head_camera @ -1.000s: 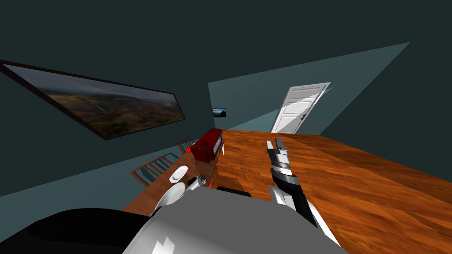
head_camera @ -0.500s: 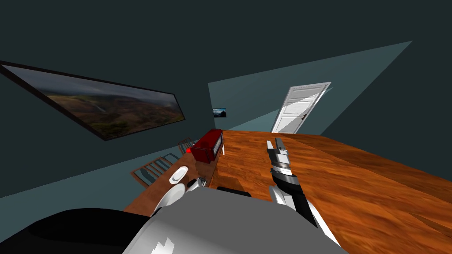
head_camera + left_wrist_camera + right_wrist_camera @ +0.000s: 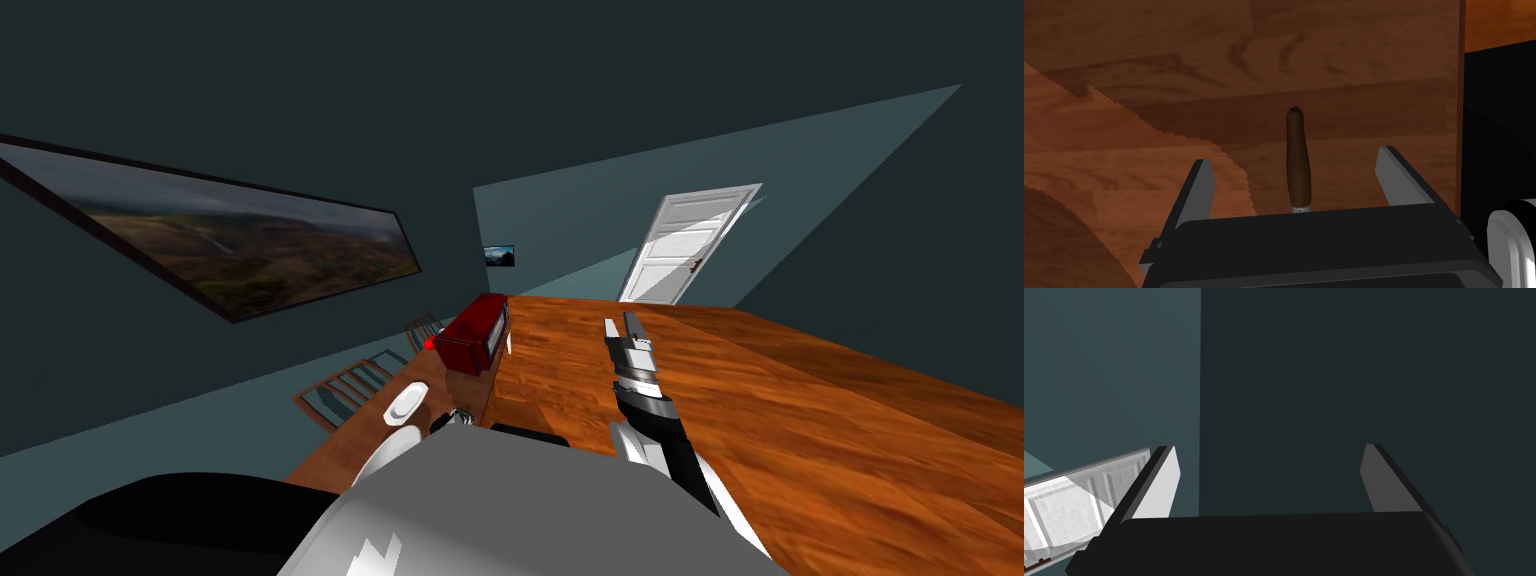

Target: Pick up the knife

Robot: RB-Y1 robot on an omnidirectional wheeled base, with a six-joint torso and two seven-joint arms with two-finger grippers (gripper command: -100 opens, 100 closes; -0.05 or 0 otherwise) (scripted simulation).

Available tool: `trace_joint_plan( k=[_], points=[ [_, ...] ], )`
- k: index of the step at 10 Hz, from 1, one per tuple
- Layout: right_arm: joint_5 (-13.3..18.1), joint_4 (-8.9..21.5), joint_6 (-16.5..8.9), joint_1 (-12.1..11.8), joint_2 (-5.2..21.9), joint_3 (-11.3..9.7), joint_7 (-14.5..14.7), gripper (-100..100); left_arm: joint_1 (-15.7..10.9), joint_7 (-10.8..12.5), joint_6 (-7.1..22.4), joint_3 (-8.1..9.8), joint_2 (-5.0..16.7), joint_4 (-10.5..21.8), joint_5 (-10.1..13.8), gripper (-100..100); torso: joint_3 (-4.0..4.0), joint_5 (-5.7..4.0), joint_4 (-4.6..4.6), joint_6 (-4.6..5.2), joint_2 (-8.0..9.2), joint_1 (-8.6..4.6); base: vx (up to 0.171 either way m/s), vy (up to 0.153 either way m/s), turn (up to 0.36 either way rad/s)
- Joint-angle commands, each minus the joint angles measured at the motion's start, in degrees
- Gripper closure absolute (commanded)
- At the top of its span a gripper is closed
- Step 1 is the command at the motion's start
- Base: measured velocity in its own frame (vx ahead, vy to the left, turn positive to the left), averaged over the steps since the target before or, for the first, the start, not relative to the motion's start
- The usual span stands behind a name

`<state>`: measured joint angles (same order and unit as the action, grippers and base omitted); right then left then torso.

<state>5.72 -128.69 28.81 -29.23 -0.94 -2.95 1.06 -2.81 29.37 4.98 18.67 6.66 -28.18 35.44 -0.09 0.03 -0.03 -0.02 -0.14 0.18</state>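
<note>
Between the spread fingers of the left gripper, on the dark wooden table: the knife, brown handle lying flat and pointing away from the gripper's body; a small metal collar at its near end; blade hidden under the dark box. Left gripper: jaws wide apart, one finger either side of the handle, neither touching; height of the tips above the wood we cannot tell. Progress, as we judge it: reach and line-up done; closing on the handle and lifting not yet done. Right gripper: fingers parted, nothing between them, held out at one o'clock over the lighter wooden floor, well apart from the knife. Along the table, by the head view: white dish at eleven o'clock, near our left wrist; red box-shaped appliance beyond it towards twelve; slat-backed chair at ten o'clock beside the table. Further out: wide landscape painting at ten o'clock; small picture at twelve; white door at one. Obstructions: none seen between fingers and handle; the table's edge runs near one finger, a black area past it; the risk, in our view, is the low handle, the tips likely to scrape wood before they grip.
</note>
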Motion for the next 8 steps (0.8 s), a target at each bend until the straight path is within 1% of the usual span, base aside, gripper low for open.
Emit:
trace_joint_plan(
  k=[1, 2, 3, 7, 8],
  points=[
    [0.0, 0.0, 0.0, 0.0, 0.0, 0.0, 0.0, 0, 0.2, -0.3, -2.0, -1.14, -0.8, 1.1, 0.9, -100, 0.0, 0.0, 0.0, 0.0, 0.0, 0.0, 0.058, 0.079, 0.015],
    [0.0, 0.0, 0.0, 0.0, 0.0, 0.0, 0.0, 0, 0.6, -0.2, -0.9, -0.28, -0.9, 0.0, 0.1, -100, -0.05, 0.05, -0.02, 0.01, -0.07, 0.12, 0.018, 0.03, -0.001],
    [0.0, 0.0, 0.0, 0.0, 0.0, 0.0, 0.0, 0, 0.7, -0.3, -0.9, -0.4, -1.1, 0.0, 0.1, 100, -0.09, 0.08, -0.03, 0.03, -0.13, 0.19, 0.0, 0.0, 0.0],
    [0.0, 0.0, 0.0, 0.0, 0.0, 0.0, 0.0, 0, 0.6, -0.3, -0.9, -0.43, -1.1, 0.0, 0.1, 100, -0.22, 0.17, -0.1, 0.03, -0.32, 0.41, 0.0, 0.0, 0.0],
    [0.0, 0.0, 0.0, 0.0, 0.0, 0.0, 0.0, 0, 0.6, -0.3, -0.9, -0.43, -1.1, 0.0, 0.1, 0, -0.23, 0.18, -0.11, 0.03, -0.33, 0.42, 0.0, 0.0, 0.0]
  ],
)
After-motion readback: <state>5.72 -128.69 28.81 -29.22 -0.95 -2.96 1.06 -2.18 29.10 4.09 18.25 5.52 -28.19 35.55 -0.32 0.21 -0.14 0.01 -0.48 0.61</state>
